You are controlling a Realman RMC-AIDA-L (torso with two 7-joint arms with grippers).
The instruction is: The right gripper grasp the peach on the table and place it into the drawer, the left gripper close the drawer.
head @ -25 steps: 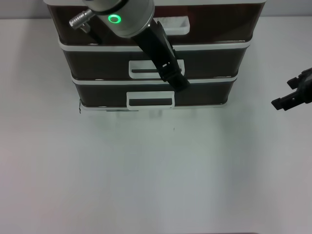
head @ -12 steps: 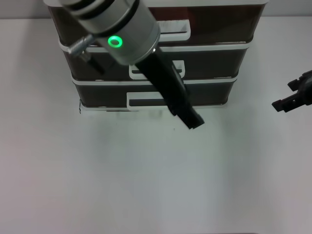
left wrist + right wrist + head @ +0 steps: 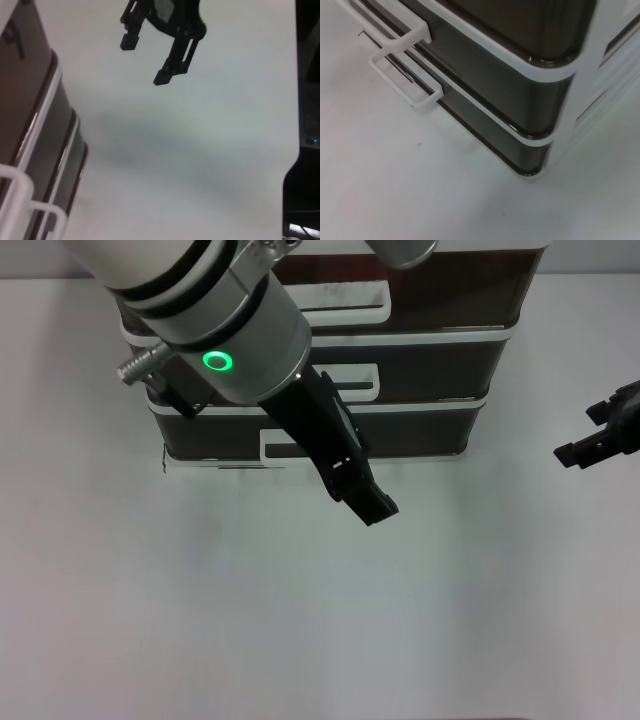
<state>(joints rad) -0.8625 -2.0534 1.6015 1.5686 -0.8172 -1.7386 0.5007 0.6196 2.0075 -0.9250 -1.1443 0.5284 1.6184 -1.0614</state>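
The pink peach shows in none of the views, so whether it sits inside the cabinet cannot be told. All the wide dark-brown translucent plastic drawers (image 3: 320, 430) with white loop handles look flush with the cabinet front, none standing out. The left gripper (image 3: 370, 505), a black pointed jaw on a thick silver arm with a green ring light, hangs above the plain white table (image 3: 300, 620) just in front of the lowest handle, tips together and holding nothing. The right gripper (image 3: 590, 440), a slim black jaw, hovers well off to the side, fingers (image 3: 129, 42) apart and empty. The risk I see is the left arm's bulk catching a protruding handle as it moves and dragging a drawer open.
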